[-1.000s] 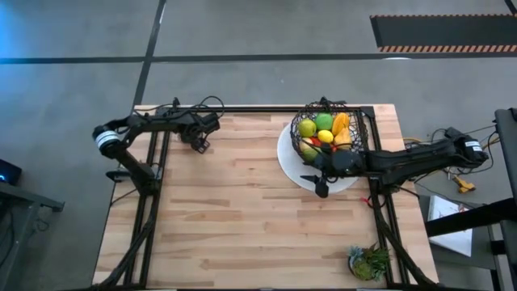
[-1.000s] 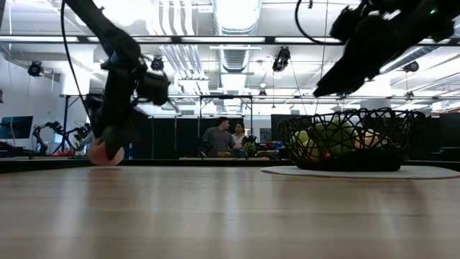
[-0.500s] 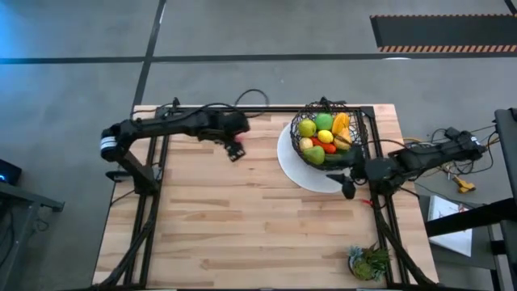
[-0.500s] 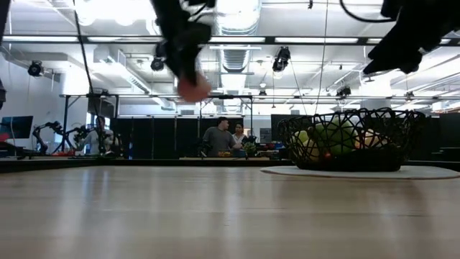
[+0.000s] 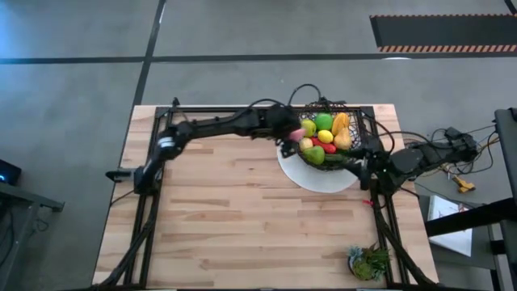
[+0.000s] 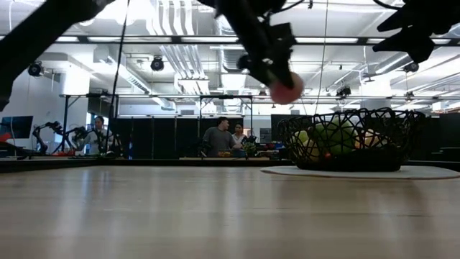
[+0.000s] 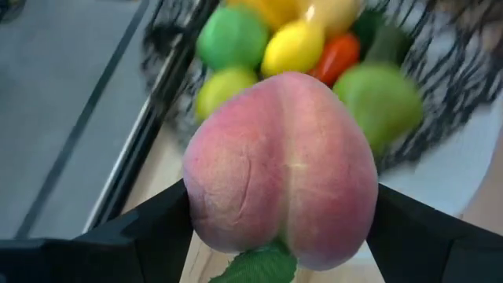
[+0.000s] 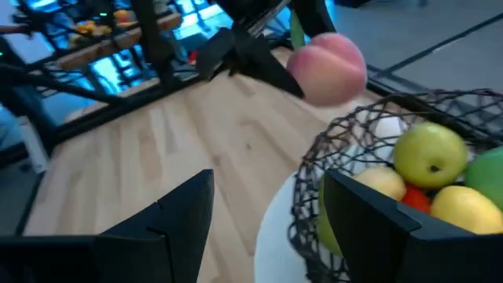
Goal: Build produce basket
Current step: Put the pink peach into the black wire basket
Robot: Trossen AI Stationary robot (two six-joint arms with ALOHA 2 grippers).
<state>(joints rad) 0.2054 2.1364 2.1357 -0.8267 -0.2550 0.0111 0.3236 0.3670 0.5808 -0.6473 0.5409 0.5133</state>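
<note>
A pink peach point(image 7: 283, 169) hangs in the air at the left rim of the dark wire basket point(image 5: 327, 133), with my left gripper point(image 5: 289, 134) shut on it. In the low view the peach point(image 6: 286, 88) is above and just left of the basket point(image 6: 350, 140). The basket stands on a white plate point(image 5: 323, 176) and holds green apples, a lemon, an orange piece and a red piece. My right gripper point(image 8: 267, 189) is open with nothing between its fingers, at the plate's right near the table's right edge point(image 5: 365, 168). My left gripper pinches the peach by its two opposite sides point(image 7: 206, 196) between its two fingers point(image 7: 149, 236). The fingers come slanting down from the table's left. The peach is lifted clear of the table, its green leaf point(image 7: 255, 267) toward the gripper.
A leafy green plant tuft point(image 5: 369, 261) sits at the table's near right corner. The wooden tabletop point(image 5: 234, 210) spreads left and near of the plate. People stand in the room beyond the table point(image 6: 226, 137).
My left gripper has carried the peach from the table's far left toward the right, rising, up to the basket's left rim, and has tipped as it went. My right gripper has drawn back from over the plate toward the table's right edge.
</note>
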